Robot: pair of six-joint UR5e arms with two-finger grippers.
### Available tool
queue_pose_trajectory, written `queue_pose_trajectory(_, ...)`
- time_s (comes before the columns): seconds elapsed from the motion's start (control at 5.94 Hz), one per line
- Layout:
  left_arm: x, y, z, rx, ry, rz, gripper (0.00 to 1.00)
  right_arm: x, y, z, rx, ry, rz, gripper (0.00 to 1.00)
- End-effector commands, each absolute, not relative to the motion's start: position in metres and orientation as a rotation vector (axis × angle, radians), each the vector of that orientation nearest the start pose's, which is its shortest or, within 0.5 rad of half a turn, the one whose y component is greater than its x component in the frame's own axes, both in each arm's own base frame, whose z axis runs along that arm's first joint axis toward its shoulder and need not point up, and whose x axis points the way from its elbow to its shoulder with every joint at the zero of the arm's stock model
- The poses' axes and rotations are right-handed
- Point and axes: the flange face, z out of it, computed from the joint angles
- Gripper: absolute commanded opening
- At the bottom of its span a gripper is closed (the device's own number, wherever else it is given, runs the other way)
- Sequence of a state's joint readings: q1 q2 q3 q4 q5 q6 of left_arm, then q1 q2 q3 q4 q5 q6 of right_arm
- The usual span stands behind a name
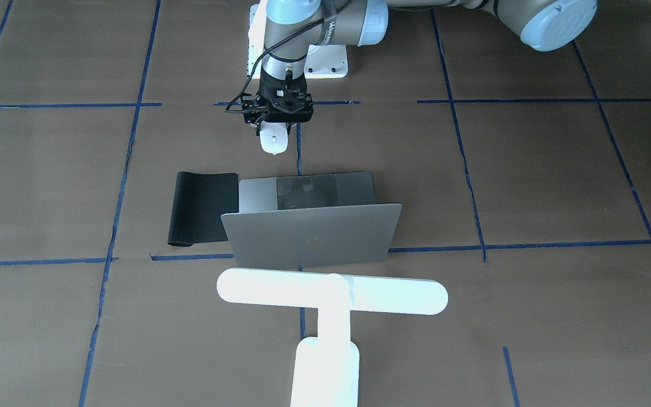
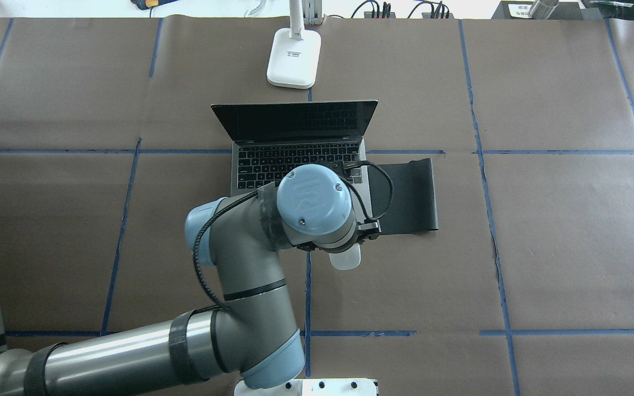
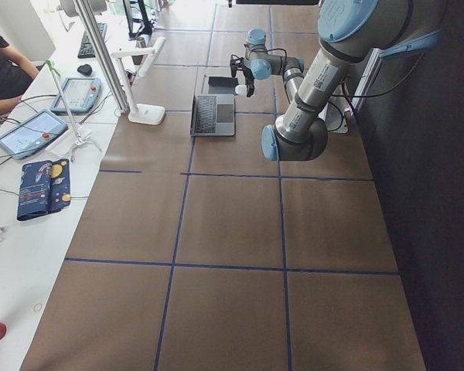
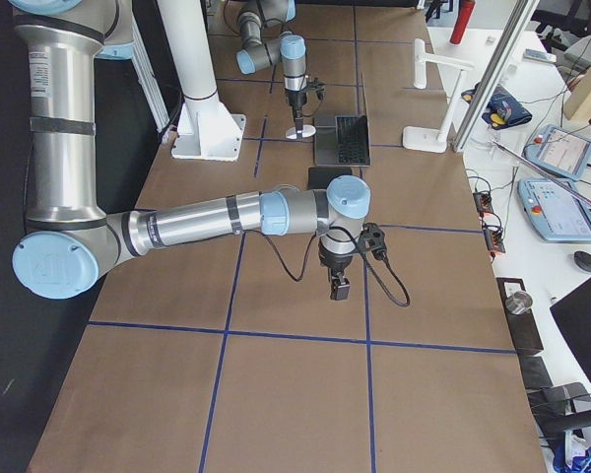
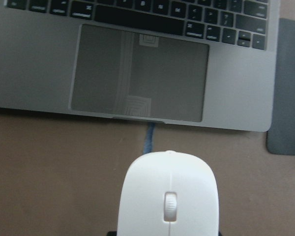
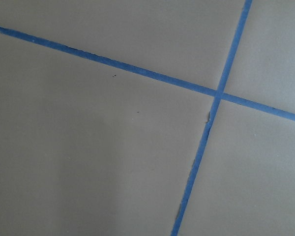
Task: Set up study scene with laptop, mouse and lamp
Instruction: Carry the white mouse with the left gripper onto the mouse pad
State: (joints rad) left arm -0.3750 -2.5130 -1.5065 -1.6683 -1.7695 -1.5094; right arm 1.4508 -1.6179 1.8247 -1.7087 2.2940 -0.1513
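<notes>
White oval mouse (image 5: 169, 196), open grey laptop (image 5: 137, 73)

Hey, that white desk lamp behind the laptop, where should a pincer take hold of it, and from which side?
On the lamp, probably the slim upright stem, between base and bar, coming in level from one side. The base looks too broad to pinch, the long bar offers poor balance, and the open laptop stands between lamp and robot.
</notes>
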Motion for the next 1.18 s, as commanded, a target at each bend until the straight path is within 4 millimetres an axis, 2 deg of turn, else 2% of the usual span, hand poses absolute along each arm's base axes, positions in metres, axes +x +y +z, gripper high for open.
queue_pose_trajectory(0.0, 0.682, -0.418, 0.035, 0.054, 1.006, -0.217, 0.11, 0.02, -0.472, 0.563, 0.091, -0.717, -0.228, 1.0)
queue_pose_trajectory(0.17, 0.702, -0.433, 0.016, 0.056, 0.998, -0.223, 0.11, 0.02, -0.468, 0.561, 0.093, -0.72, -0.211, 1.0)
queue_pose_trajectory(0.34, 0.721, -0.441, 0.018, 0.058, 1.004, -0.222, 0.11, 0.021, -0.466, 0.566, 0.086, -0.72, -0.209, 1.0)
queue_pose_trajectory(0.5, 0.732, -0.451, 0.034, 0.07, 1.026, -0.219, 0.11, 0.021, -0.463, 0.573, 0.072, -0.718, -0.207, 1.0)
queue_pose_trajectory(0.67, 0.735, -0.462, 0.045, 0.083, 1.016, -0.212, 0.11, 0.021, -0.463, 0.573, 0.072, -0.718, -0.207, 1.0)
queue_pose_trajectory(1.01, 0.743, -0.466, 0.051, 0.096, 1.053, -0.204, 0.11, 0.021, -0.463, 0.575, 0.068, -0.718, -0.204, 1.0)
